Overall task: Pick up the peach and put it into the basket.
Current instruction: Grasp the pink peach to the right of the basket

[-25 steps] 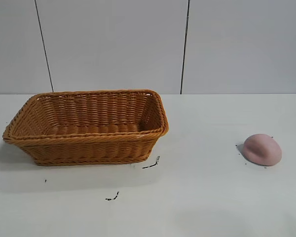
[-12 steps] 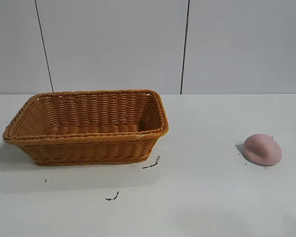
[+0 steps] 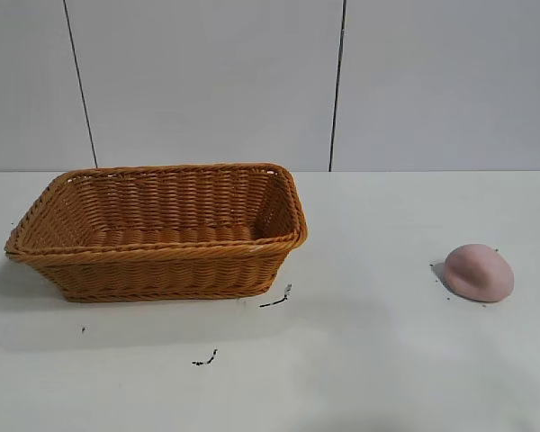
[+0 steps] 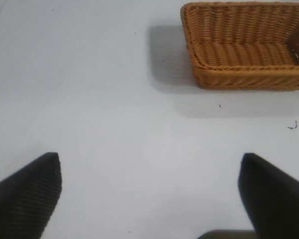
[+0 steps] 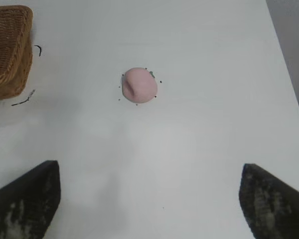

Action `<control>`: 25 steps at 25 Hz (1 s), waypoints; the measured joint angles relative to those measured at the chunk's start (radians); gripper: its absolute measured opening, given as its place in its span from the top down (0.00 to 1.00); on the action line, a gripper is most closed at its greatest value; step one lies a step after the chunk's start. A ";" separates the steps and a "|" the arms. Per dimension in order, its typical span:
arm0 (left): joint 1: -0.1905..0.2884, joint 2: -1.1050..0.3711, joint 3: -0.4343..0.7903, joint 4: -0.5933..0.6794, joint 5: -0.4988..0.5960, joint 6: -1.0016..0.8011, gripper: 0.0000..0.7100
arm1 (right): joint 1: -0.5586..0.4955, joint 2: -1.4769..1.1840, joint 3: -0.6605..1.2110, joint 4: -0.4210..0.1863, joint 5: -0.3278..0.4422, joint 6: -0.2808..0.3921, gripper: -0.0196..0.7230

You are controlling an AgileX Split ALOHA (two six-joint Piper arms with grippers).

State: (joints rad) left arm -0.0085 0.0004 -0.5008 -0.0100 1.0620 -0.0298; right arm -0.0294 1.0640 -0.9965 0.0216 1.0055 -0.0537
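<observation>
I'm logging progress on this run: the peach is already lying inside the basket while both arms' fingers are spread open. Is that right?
Not quite. The peach is not in the basket; it lies on the bare table, well apart from it, as the exterior view shows. The rest holds: the left gripper and right gripper both have their fingers spread open.

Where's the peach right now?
In the exterior view the peach lies on the white table at the right, well apart from the basket at the left.
</observation>
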 joint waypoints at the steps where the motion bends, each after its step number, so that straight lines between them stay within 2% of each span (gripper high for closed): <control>1: 0.000 0.000 0.000 0.000 0.000 0.000 0.02 | 0.000 0.076 -0.039 0.000 0.011 0.000 0.06; 6: 0.000 0.000 0.000 0.000 0.000 0.000 0.02 | 0.001 0.396 -0.264 0.003 0.050 -0.001 0.06; 10: 0.000 0.000 0.000 0.000 0.000 0.000 0.02 | 0.046 0.587 -0.383 0.005 0.049 -0.032 0.06; 14: 0.000 0.000 0.000 0.000 0.000 0.000 0.02 | 0.085 0.713 -0.418 0.010 0.014 -0.029 0.06; 25: 0.000 0.000 0.000 0.000 0.000 0.000 0.02 | 0.085 0.950 -0.419 -0.022 -0.080 -0.001 0.06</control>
State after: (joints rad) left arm -0.0085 0.0004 -0.5008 -0.0100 1.0620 -0.0298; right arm 0.0559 2.0136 -1.4155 0.0000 0.9259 -0.0550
